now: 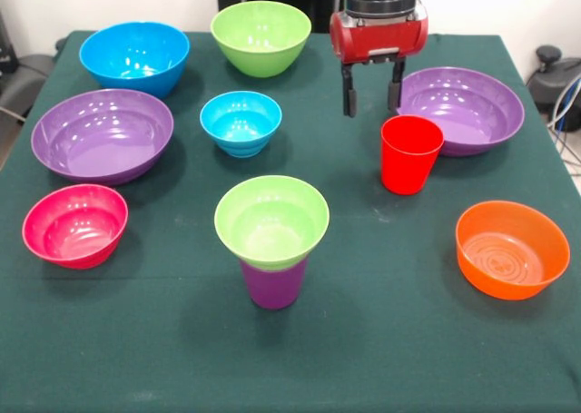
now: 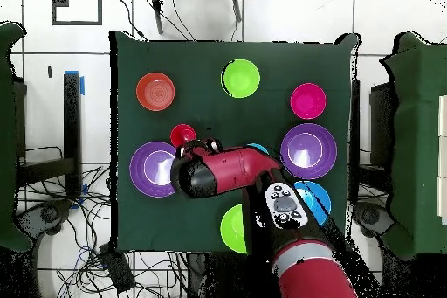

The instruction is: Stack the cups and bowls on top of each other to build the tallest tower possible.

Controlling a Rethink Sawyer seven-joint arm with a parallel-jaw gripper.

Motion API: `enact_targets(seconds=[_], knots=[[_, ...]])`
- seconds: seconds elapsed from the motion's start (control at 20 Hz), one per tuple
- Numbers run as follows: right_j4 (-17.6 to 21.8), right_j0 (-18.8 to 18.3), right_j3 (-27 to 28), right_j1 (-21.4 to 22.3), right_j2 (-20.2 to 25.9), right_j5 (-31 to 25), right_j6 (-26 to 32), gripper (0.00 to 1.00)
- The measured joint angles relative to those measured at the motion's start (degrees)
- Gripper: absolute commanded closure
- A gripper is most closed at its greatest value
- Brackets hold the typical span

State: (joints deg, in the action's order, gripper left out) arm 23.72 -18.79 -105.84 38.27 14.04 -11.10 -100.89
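The red cup (image 1: 410,154) stands upright and alone right of centre, also seen from above (image 2: 182,135). Just behind it and slightly left, my gripper (image 1: 372,112) hangs open above the cloth with nothing between its fingers. At front centre the tower is a small lime green bowl (image 1: 271,221) seated in the mouth of the purple cup (image 1: 272,286); from above only its green bowl (image 2: 241,78) shows. A wide purple bowl (image 1: 463,109) sits right of the gripper, and a small blue bowl (image 1: 241,122) to its left.
Other bowls ring the green table: a large blue (image 1: 134,57), a large lime green (image 1: 260,36), a second wide purple (image 1: 103,133), a pink (image 1: 75,224) and an orange (image 1: 511,248). In the overhead view the arm (image 2: 229,172) hides part of the small blue bowl.
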Motion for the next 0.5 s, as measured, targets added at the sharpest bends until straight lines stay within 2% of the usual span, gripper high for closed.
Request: enact_targets(seconds=[0.5], knots=[[-1.01, 0.00, 1.92, -0.01, 0.08, -0.01, 0.00, 0.00]])
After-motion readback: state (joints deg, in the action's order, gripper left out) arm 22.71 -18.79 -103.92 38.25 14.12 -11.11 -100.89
